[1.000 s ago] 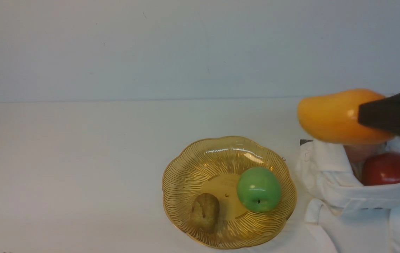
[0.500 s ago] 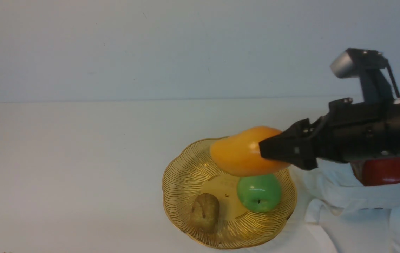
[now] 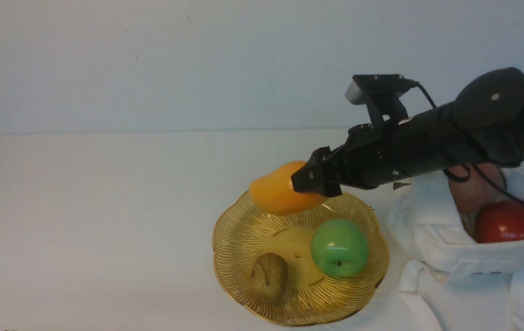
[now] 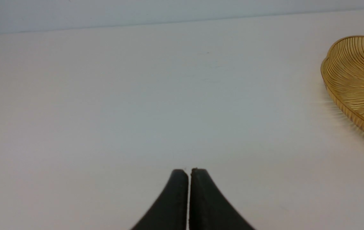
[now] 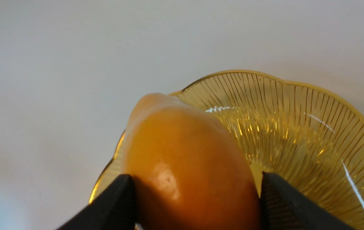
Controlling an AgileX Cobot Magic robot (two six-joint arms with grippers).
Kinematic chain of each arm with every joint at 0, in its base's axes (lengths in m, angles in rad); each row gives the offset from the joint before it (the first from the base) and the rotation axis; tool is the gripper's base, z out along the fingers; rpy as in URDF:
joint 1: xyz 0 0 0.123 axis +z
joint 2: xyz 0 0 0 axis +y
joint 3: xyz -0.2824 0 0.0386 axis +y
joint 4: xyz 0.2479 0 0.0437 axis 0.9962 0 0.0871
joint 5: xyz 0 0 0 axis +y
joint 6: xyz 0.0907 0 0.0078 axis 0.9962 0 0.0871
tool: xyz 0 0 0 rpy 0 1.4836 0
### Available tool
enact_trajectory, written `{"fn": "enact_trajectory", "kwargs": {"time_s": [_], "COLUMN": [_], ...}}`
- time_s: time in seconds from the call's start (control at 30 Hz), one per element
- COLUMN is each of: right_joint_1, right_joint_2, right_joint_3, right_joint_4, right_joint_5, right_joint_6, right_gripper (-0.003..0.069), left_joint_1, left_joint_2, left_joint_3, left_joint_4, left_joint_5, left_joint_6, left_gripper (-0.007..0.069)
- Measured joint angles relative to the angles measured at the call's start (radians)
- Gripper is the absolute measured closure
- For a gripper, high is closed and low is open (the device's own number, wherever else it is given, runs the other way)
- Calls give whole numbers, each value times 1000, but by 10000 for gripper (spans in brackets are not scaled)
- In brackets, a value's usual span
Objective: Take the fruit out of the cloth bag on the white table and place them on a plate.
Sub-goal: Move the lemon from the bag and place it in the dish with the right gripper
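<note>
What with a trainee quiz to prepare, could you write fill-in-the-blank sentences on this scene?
1. The right pincer grips the ____ over the plate.
2. The green apple lies on the plate; the red apple is in the cloth ____.
3. The left pincer is ____.
Missing: mango; bag; shut.

From the front we look across the plate (image 3: 229, 257); our left wrist view catches its rim from well apart — our right hangs close above it.

Cloth bag (image 3: 427, 225) cut off at right, peach (image 3: 471, 197) partly hidden inside
</note>
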Motion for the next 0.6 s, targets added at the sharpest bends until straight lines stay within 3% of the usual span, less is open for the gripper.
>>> {"fn": "enact_trajectory", "kwargs": {"time_s": [0.27,0.5,0.6], "right_joint_1": [0,0,0], "right_joint_2": [102,104,103], "right_joint_3": [-44,-46,-46], "right_joint_4": [0,-43,-62], "right_joint_5": [-7,-6,-3], "right_joint_6": [-5,-13,-15], "right_gripper": [201,86,71], "left_joint_1": [0,0,0], "left_joint_2": [0,0,0], "left_joint_3": [0,0,0], "left_joint_4": [0,0,0], "left_joint_5": [0,0,0], "left_joint_6": [0,0,0], "left_gripper": [632,632,632]}}
